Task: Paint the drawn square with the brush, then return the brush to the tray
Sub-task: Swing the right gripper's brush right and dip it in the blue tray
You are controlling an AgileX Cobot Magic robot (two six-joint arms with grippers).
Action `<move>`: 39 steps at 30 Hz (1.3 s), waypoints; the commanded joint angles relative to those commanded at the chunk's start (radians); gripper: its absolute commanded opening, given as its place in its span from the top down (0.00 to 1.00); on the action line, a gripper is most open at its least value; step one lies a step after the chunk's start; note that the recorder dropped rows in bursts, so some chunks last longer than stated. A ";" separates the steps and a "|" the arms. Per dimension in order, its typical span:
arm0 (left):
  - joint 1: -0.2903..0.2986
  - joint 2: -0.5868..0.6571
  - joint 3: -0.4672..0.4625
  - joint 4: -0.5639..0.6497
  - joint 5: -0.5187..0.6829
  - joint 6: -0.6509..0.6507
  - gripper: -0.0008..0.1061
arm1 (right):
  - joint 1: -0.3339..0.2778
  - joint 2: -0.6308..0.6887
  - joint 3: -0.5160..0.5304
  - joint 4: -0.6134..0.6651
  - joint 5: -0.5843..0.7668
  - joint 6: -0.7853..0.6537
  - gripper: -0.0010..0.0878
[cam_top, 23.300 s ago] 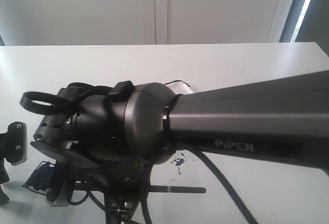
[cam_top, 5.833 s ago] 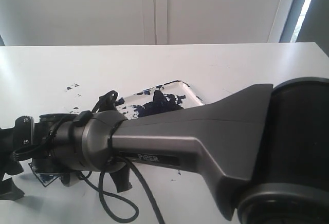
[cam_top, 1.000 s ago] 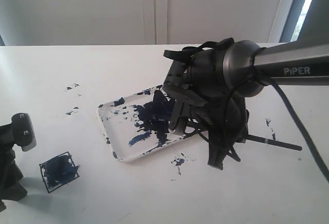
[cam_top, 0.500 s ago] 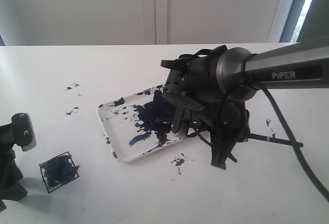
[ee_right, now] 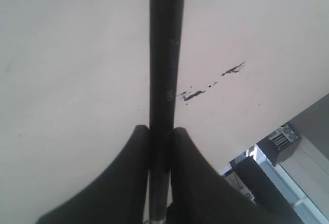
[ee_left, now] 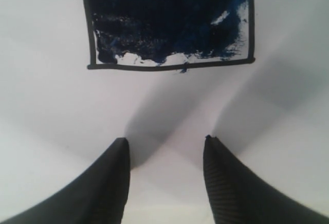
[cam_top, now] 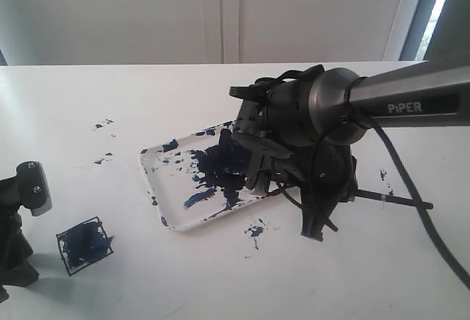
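The drawn square [cam_top: 84, 244] near the table's front left is smeared dark blue; in the left wrist view the drawn square [ee_left: 169, 23] lies just ahead of my left gripper [ee_left: 164, 142], which is open and empty. In the exterior view the left gripper [cam_top: 16, 250] is at the left edge. The white tray [cam_top: 152, 188], blotched blue-black, lies mid-table. My right gripper [cam_top: 323, 202] hangs at the tray's right end, shut on the brush [ee_right: 165, 54]. The brush handle [cam_top: 396, 201] sticks out to the right, low over the table. Its tip is hidden behind the gripper.
Dark paint specks [cam_top: 255, 230] dot the table just in front of the tray, and more specks [cam_top: 103, 124] lie at the far left. The right arm's cable [cam_top: 433, 232] loops over the table's right side. A wall and window frame stand behind the table.
Since the earliest picture the right gripper with the brush moved from close to the camera out to the tray's right end and turned; the handle's far end rose a little. The left arm, tray and square have not moved.
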 joint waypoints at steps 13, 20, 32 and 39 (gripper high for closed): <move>0.000 0.000 0.000 0.000 -0.015 0.000 0.50 | 0.000 0.007 -0.031 0.075 0.000 -0.052 0.99; 0.000 0.000 0.000 0.000 -0.019 0.000 0.50 | 0.000 0.007 -0.046 0.039 0.000 -0.046 0.99; 0.000 0.000 0.000 0.000 -0.024 0.004 0.50 | 0.046 -0.094 -0.046 0.174 0.000 -0.097 0.99; 0.000 0.000 0.000 0.000 -0.041 0.086 0.50 | 0.161 -0.094 -0.046 0.177 0.000 -0.167 0.99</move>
